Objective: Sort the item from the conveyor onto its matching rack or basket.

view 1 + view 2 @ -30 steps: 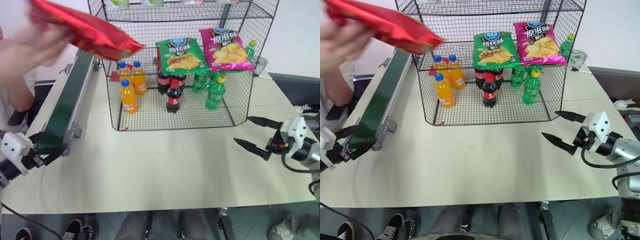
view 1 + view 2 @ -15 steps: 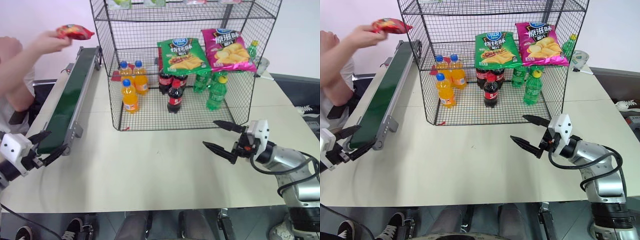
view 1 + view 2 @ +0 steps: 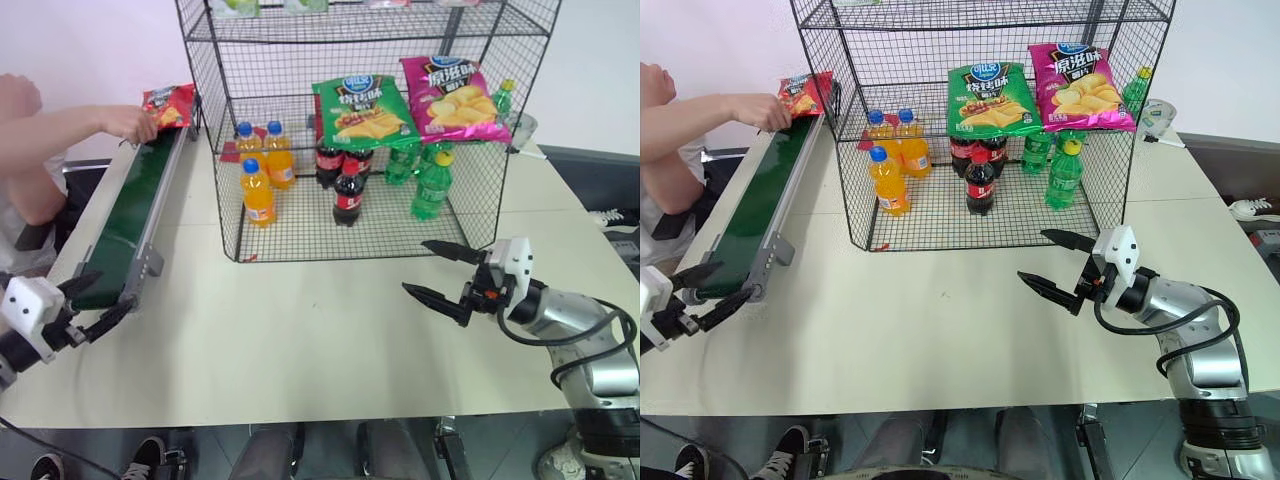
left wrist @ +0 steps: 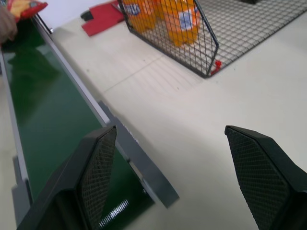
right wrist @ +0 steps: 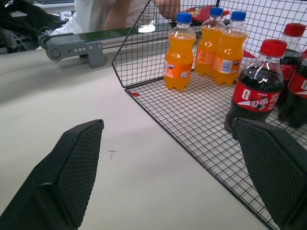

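red crisp bag (image 3: 168, 106) now down on conveyor (image 3: 135, 205), beige table (image 3: 330, 340)

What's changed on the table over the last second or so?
A person's hand brought the red crisp bag down from high above the table to the far end of the conveyor, and holds it there. The right gripper, open, swung in from the table's right edge toward the middle, in front of the wire rack. The left gripper stayed open by the conveyor's near end; bottles and bags unmoved.

table (image 3: 300, 340): bare between grippers | conveyor (image 3: 135, 205) far end: person's hand (image 3: 130, 122)
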